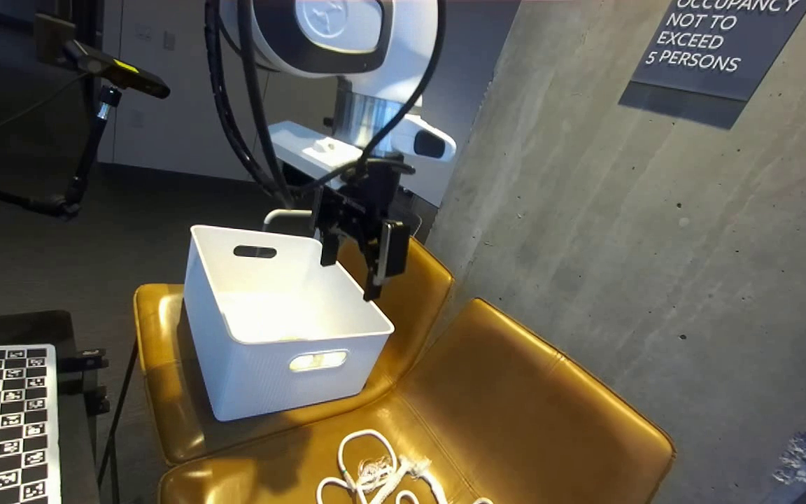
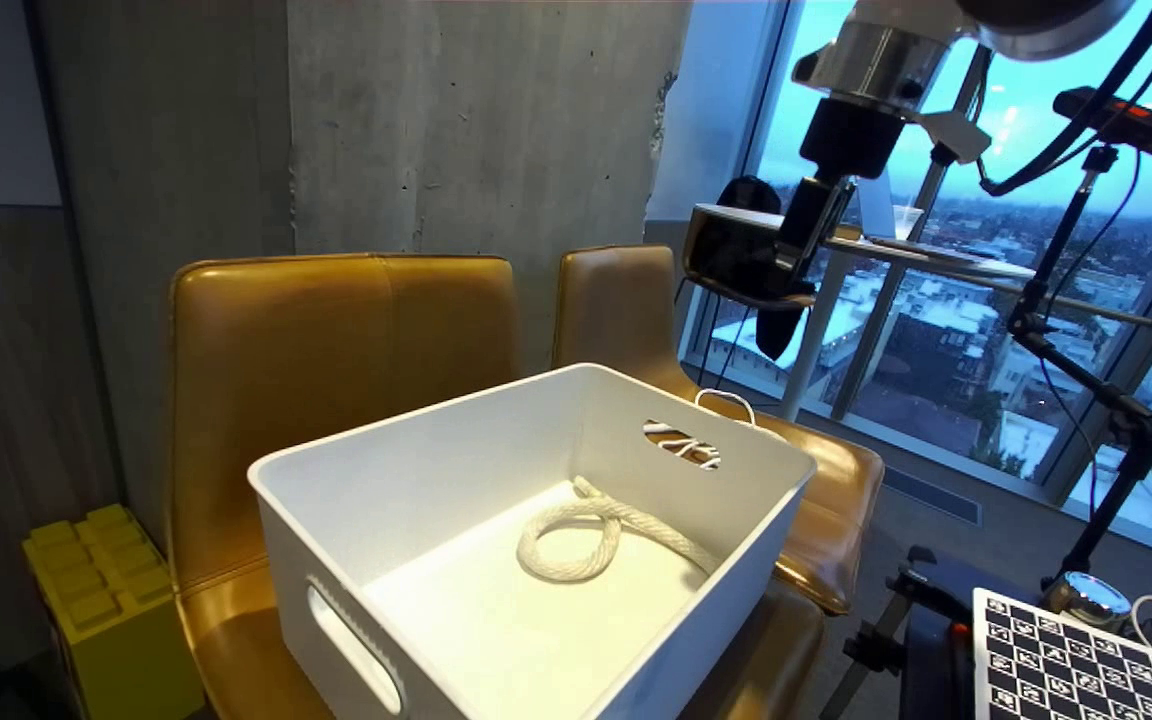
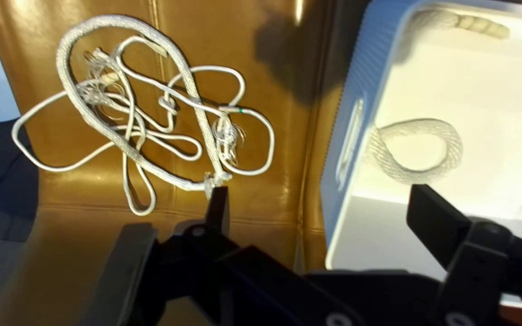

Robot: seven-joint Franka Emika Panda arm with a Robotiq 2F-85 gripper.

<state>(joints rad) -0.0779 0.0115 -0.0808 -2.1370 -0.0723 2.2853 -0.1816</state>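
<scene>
My gripper [image 1: 351,278] is open and empty, pointing down above the far-side rim of a white bin. In the wrist view its fingers [image 3: 319,190] stand wide apart, one over the bin [image 3: 365,77], one over the chair beside it. The gripper [image 2: 784,310] also hangs high in an exterior view. The bin [image 1: 263,385] sits on a brown chair. A thick pale rope [image 2: 568,572] lies looped inside; its loop [image 3: 453,145] shows in the wrist view. A tangle of white cords and thicker rope [image 3: 188,81] lies on the adjoining chair seat; the tangle [image 1: 389,479] is partly cut off.
Brown chair backs [image 1: 536,399] rise beside a concrete wall [image 1: 620,231]. A patterned board [image 1: 4,427] lies on a dark stand near the bin. A camera on a jointed stand [image 2: 1126,125] is near the window. A yellow box [image 2: 116,620] stands by the chair.
</scene>
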